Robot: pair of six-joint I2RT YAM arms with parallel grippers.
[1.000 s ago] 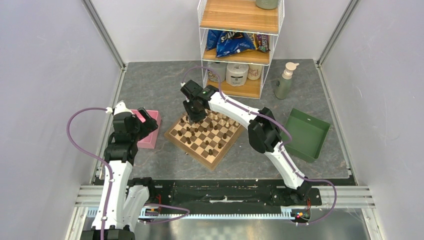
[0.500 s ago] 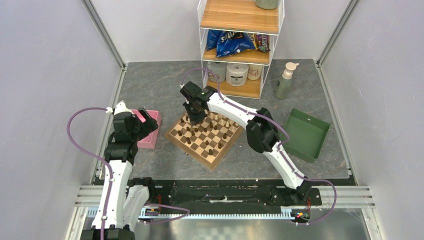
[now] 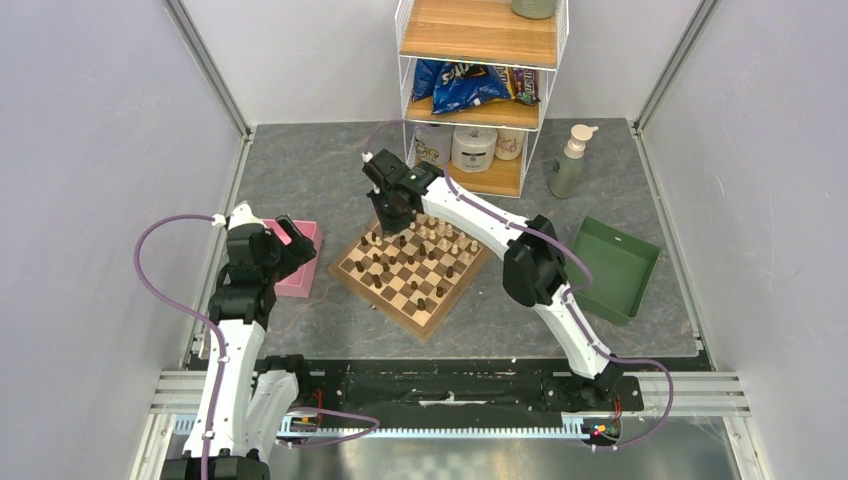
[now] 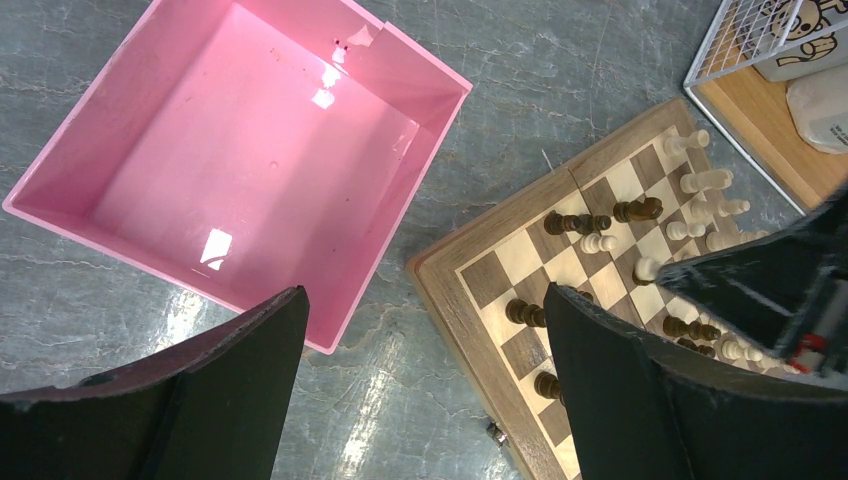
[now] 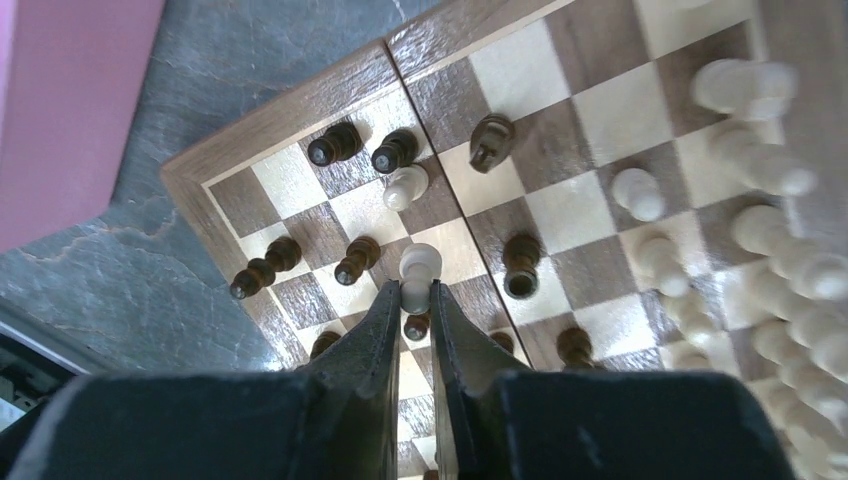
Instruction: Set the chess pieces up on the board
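The board (image 3: 432,325) lies at the middle of the table, turned diagonally. Dark brown chess pieces (image 5: 336,145) are scattered over its left half, and cream ones (image 5: 780,260) crowd its far right side. My right gripper (image 5: 412,295) hangs over the board's far left part, shut on a cream pawn (image 5: 418,270) that sticks out past its fingertips above the squares. Over the pink tray (image 4: 250,160), near its right edge, my left gripper (image 4: 425,310) stands wide open with nothing between its fingers.
The pink tray (image 3: 300,280) sits left of the board. A green tray (image 3: 610,268) lies to the right. Behind the board stand a wire shelf (image 3: 480,100) with snack bags and rolls, and a soap bottle (image 3: 570,160).
My right gripper's jaws have closed on the cream pawn, and the gripper has shifted toward the far side of the board. The left arm has not moved.
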